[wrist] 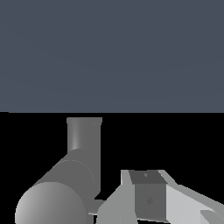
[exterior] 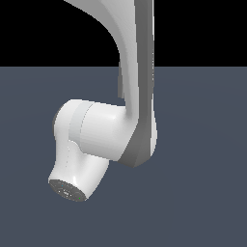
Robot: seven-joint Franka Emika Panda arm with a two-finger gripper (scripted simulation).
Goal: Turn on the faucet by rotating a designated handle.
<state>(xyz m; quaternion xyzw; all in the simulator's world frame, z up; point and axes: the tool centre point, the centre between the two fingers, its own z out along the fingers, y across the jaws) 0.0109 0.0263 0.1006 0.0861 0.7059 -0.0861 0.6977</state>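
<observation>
Exterior view: white arm (exterior: 111,120) filling the middle, dropping from the top edge, bending at a bulky joint toward the exterior view's left. Rounded end cap (exterior: 67,189) low and left, speckled grey face turned outward. Dark slate-blue floor (exterior: 202,193) all around, black band beyond at the far edge. Only a grey sliver of the faucet, no handle, no gripper in sight here; arm bulk blocking whatever sits behind.

Wrist view: here more of the task's hardware. Faucet (wrist: 65,183) close to the camera, grey metallic: thick cylinder lying toward the lens with a rounded pale end, a narrower upright tube rising from it with a bright streak down its length. Spout curve not seen. Thin light grey bit (wrist: 97,204) poking out at the cylinder's side toward the gripper, possibly the handle; too small and too cut off to say for sure. Gripper (wrist: 151,199) just beside the faucet, light grey wedge shapes around a darker square block. Fingertips out of frame, so open or closed: cannot tell. Contact with the faucet: cannot tell. Same slate floor across the far half.
</observation>
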